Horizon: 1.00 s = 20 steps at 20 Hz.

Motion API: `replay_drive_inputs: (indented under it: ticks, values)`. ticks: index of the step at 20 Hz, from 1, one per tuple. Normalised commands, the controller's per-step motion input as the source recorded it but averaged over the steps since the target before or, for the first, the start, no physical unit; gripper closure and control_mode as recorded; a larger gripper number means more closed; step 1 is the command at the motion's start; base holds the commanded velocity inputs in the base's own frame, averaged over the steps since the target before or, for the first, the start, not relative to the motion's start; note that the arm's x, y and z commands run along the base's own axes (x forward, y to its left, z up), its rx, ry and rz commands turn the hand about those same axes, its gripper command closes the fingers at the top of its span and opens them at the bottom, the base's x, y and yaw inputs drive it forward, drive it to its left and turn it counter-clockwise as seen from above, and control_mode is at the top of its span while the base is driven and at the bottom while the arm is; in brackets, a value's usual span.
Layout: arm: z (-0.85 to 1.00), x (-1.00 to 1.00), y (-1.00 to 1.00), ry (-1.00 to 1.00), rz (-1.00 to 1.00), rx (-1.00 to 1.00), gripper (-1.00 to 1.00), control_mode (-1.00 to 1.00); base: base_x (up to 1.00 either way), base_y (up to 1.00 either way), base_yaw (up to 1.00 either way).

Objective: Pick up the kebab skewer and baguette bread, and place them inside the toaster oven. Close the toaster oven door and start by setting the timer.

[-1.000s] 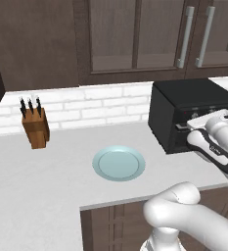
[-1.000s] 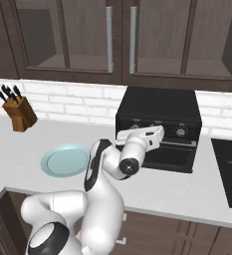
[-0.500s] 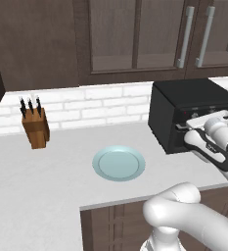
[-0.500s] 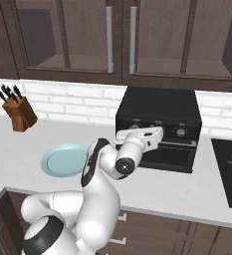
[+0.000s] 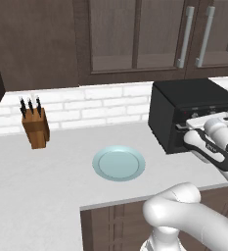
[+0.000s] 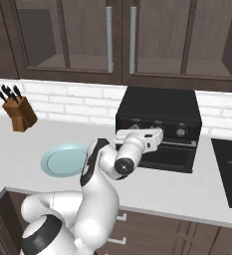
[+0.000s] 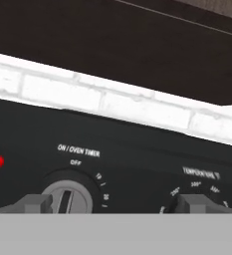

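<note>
toaster oven (image 5: 184, 105): right side cut off by frame | toaster oven door (image 6: 179, 155): partly behind arm | temperature knob (image 7: 173, 208): cut off

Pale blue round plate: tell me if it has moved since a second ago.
No. The pale blue round plate lies where it was, same gap from the wooden knife block.

cabinets (image 5: 135, 39): dark wood, glass doors (silver handles) | backsplash (image 5: 96, 105): white brick | counter (image 5: 47, 181): pale grey
</note>
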Motion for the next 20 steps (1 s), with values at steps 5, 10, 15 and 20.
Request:
replay_drive_inputs:
  ticks: [5, 10, 15, 20]
  values:
    - [0.0, 0.01, -0.01, -0.02, 0.0, 0.06, -1.0, -1.0, 0.0, 0.0, 0.0]
    - [0.0, 0.06, -0.02, -0.04, 0.0, 0.03, -1.0, -1.0, 0.0, 0.0, 0.0]
    - [0.0, 0.2, 0.0, -0.06, 0.0, 0.0, 1.0, -1.0, 0.0, 0.0, 0.0]
    - [0.0, 0.17, 0.0, -0.03, 0.0, 0.0, 1.0, -1.0, 0.0, 0.0, 0.0]
